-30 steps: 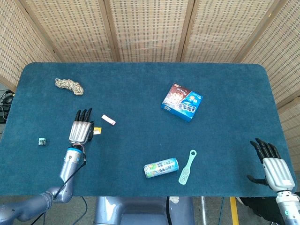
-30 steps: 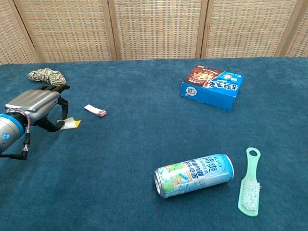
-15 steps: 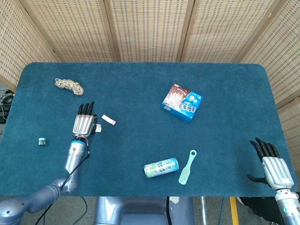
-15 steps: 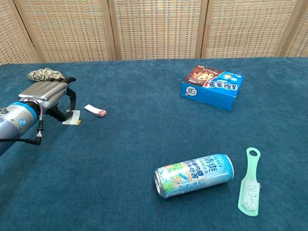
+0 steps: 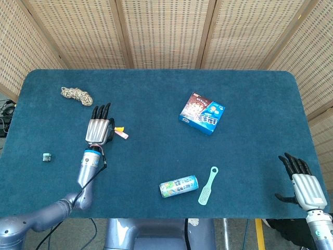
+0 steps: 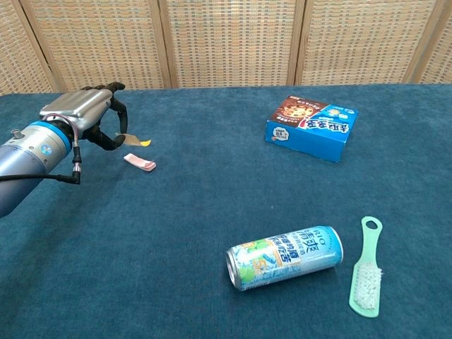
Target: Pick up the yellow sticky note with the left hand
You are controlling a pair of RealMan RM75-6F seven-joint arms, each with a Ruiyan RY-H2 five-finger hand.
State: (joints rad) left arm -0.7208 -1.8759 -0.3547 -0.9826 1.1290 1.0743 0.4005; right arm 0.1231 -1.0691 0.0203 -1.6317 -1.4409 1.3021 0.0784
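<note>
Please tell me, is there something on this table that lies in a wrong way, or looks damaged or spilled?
Only the drink can stands out: it lies on its side on the table, beside the green brush. No liquid shows around it. The snack box looks intact. The left hand holds the yellow sticky note lifted.

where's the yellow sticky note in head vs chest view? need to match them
Head view: yellow sticky note left of centre, at the left hand, just above the pink eraser.
Chest view: upper left, sticky note held in the left hand, lifted off the table above the pink eraser.
Shared landmark: the pink eraser.
</note>
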